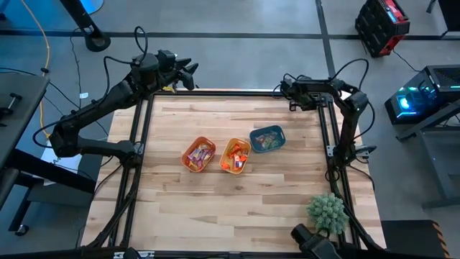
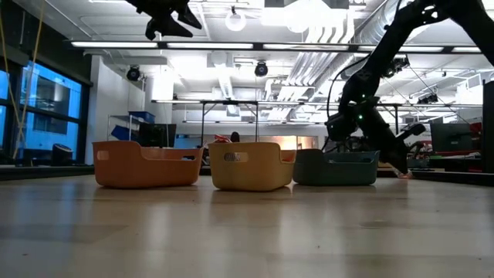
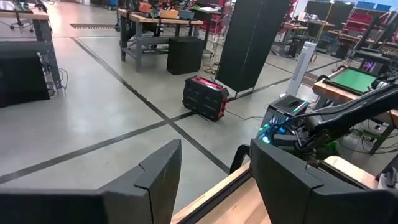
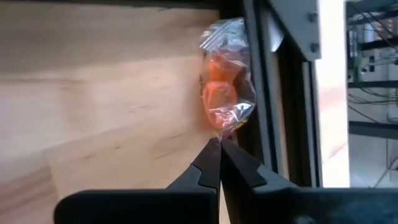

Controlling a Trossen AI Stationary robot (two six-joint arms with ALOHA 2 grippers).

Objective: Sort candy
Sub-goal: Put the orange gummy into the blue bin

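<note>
Several tiny wrapped candies fill the orange bin and the yellow-orange bin; a few lie in the blue bin. All three bins stand mid-table. My right gripper is low over the table's far right corner, shut at the end of one orange candy in a clear wrapper that lies beside the black frame rail. My left gripper hangs open and empty, high above the far left corner. My right gripper pinches the crimped end of the clear wrapper between its two shut fingertips, only at their free ends. The candy stretches away from the fingers along the rail. Whether it rests on the wood or is lifted clear, I cannot tell.
A green spiky plant stands at the near right corner. Black frame rails run along the table's left, right and far edges. Bare wood lies around the bins, widest toward the near edge.
</note>
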